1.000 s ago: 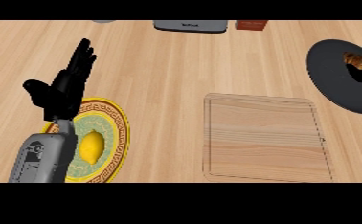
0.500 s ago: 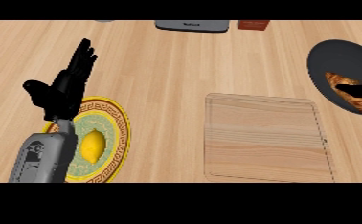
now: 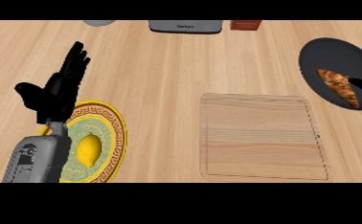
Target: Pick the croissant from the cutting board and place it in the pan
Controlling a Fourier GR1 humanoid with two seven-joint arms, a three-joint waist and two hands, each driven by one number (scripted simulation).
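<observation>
croissant (image 3: 337, 85) golden, flaky, lying in the round dark pan (image 3: 320, 58) at right edge | pale wood cutting board (image 3: 262, 141) bare, rounded corners | left hand (image 3: 58, 91) fingers straight, spread, holding nothing, above patterned plate (image 3: 109, 127) with lemon (image 3: 88, 149)

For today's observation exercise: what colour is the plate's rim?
Yellow with a dark patterned band, on the plate; seen in the head view.

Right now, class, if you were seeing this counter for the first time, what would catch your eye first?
The black left hand, open with fingers up, stands at the left above a yellow-rimmed plate holding a lemon. At the right edge, the croissant lies in the dark pan, beyond the bare cutting board.
</observation>
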